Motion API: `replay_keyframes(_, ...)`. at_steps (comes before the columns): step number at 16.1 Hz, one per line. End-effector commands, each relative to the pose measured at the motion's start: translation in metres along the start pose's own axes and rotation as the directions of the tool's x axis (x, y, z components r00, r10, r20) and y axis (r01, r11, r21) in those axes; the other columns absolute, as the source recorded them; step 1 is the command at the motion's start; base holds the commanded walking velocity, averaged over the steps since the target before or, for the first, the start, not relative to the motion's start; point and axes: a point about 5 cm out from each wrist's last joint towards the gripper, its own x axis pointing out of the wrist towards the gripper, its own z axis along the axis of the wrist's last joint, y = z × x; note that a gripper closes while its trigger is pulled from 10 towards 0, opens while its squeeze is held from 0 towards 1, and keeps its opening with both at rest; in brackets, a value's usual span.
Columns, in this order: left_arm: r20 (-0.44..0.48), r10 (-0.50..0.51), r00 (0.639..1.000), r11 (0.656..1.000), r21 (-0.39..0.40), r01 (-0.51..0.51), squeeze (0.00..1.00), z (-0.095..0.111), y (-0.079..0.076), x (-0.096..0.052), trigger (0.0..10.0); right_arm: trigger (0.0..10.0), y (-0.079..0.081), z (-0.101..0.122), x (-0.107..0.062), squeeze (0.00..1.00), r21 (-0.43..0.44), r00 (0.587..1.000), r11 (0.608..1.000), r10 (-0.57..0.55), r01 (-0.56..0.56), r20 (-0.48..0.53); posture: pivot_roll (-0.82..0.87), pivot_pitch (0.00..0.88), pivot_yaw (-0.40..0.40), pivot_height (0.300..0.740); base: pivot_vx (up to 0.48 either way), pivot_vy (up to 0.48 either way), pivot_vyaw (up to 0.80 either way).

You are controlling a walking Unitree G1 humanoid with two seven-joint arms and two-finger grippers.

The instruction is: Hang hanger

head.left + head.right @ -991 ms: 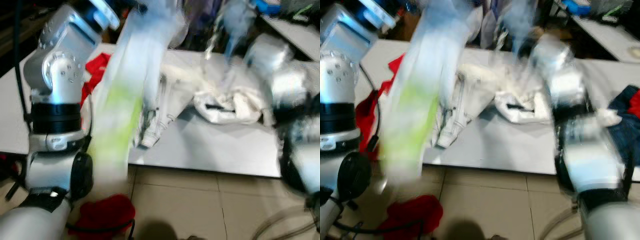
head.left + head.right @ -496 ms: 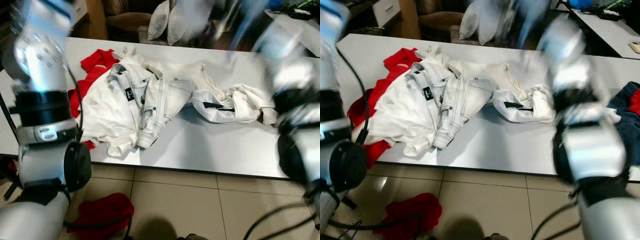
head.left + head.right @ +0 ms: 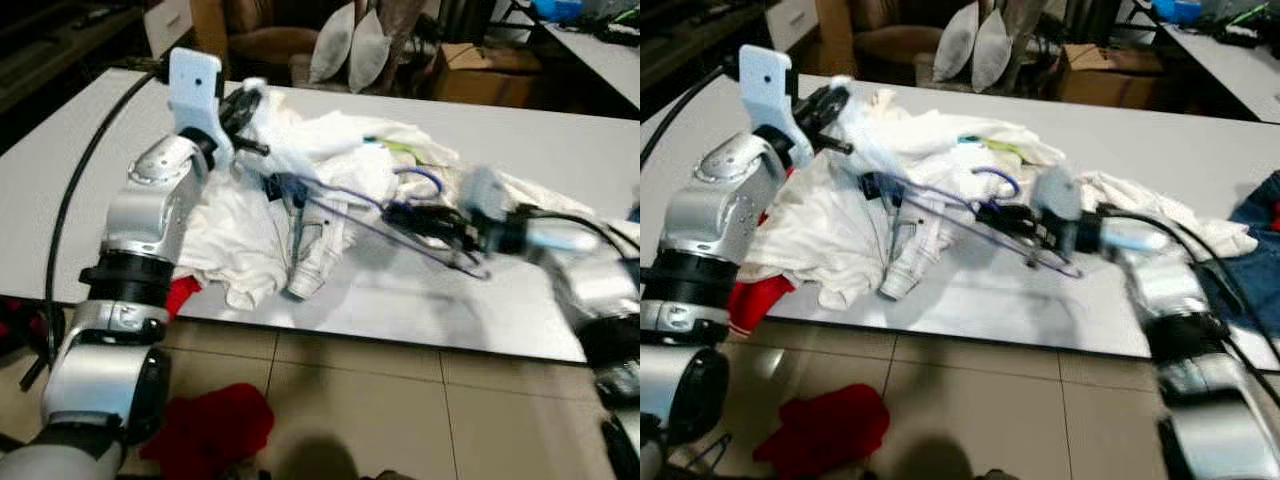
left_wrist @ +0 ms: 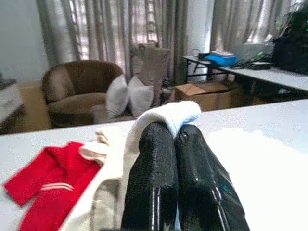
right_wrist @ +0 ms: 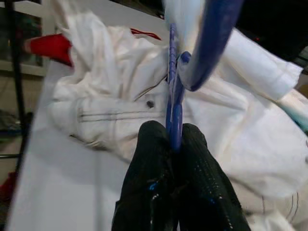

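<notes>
While the right gripper [image 5: 173, 139] is clamped on the thin blue hanger [image 3: 970, 215], its two black fingers [image 5: 149, 163] pressed together with the wire pinched between them, the hanger lies low over the grey table [image 3: 1180, 140], stretched across the heap of white clothes [image 3: 930, 150]. Its long axis runs roughly level, from the gripper near the middle of the table out toward the robot's left, and a good part of the hanger also sits to the right of the fingers that hold it. A small blue hook or loop [image 3: 995, 180] rises just beyond the gripper, farther across the table.

At the left end of the heap, the left gripper [image 4: 173, 139] has its fingers shut on a fold of white cloth [image 4: 168, 113], which drapes over the fingertips. The far end of the hanger lies near that gripper, but whether it passes inside the garment cannot be told from these views; the head views are somewhat blurred.

Red clothing [image 4: 45, 180] lies on the table beside the white heap, a red rag [image 3: 205, 430] lies on the tiled floor below the table edge, and a dark blue garment [image 3: 1265, 240] sits at the table's right end.

The right arm carries the hanger, so any lift toward a rail falls to it. No rail or hook to hang it on can be made out here.
</notes>
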Motion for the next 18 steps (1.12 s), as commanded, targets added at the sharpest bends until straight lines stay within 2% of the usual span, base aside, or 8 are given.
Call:
replay_keyframes(1, -0.009, 0.025, 1.000, 0.999, 0.038, -0.025, 0.00, 0.002, 0.010, -0.002, 10.0, 10.0, 0.000, 0.012, -0.007, 0.00, -0.016, 0.999, 1.000, 0.015, -0.014, 0.029, -0.14, 0.000, 0.029, 0.740, 0.000, 0.000, 0.00)
replay_keyframes(2, -0.085, 0.025, 0.996, 0.997, 0.081, -0.018, 0.00, -0.012, 0.025, -0.010, 10.0, 10.0, 0.009, 0.019, -0.021, 0.00, -0.013, 0.999, 1.000, 0.027, -0.026, 0.029, -0.14, 0.000, 0.030, 0.740, 0.000, 0.000, 0.00)
replay_keyframes(3, -0.152, 0.014, 0.988, 0.992, 0.123, 0.005, 0.84, -0.023, 0.035, -0.017, 10.0, 10.0, 0.017, 0.026, -0.029, 0.00, 0.000, 0.999, 0.999, 0.040, -0.040, 0.036, -0.14, 0.000, 0.031, 0.740, 0.000, 0.000, 0.00)
replay_keyframes(4, -0.219, 0.005, 0.976, 0.985, 0.167, 0.032, 1.00, -0.034, 0.046, -0.028, 10.0, 10.0, 0.025, 0.034, -0.037, 0.00, 0.022, 0.997, 0.999, 0.047, -0.048, 0.055, -0.15, 0.000, 0.035, 0.740, 0.000, 0.000, 0.00)
replay_keyframes(6, -0.297, -0.085, 0.951, 0.981, 0.144, 0.133, 1.00, -0.042, 0.049, -0.041, 10.0, 10.0, 0.030, 0.039, -0.045, 0.00, 0.050, 0.998, 0.999, 0.018, -0.021, 0.061, -0.15, 0.000, 0.039, 0.740, 0.000, 0.000, 0.00)
replay_keyframes(10, -0.445, -0.369, 0.816, 0.814, 0.269, 0.515, 1.00, -0.054, 0.046, -0.091, 10.0, 10.0, 0.048, 0.043, -0.052, 0.00, 0.202, 0.993, 0.975, -0.108, 0.094, 0.057, -0.13, 0.000, 0.023, 0.740, 0.000, 0.000, 0.00)
replay_keyframes(15, -0.146, -0.113, 0.983, 0.960, 0.239, 0.146, 1.00, -0.027, 0.067, -0.073, 10.0, 10.0, 0.068, 0.027, -0.054, 0.00, 0.259, 0.985, 0.960, -0.071, 0.110, -0.154, -0.15, 0.000, 0.024, 0.740, 0.000, 0.000, 0.00)
replay_keyframes(18, -0.051, -0.054, 0.997, 0.986, 0.157, 0.061, 1.00, -0.011, 0.072, -0.067, 10.0, 10.0, 0.074, 0.032, -0.064, 0.00, 0.316, 0.983, 0.945, -0.028, 0.085, -0.179, -0.14, 0.000, 0.028, 0.740, 0.000, 0.000, 0.00)
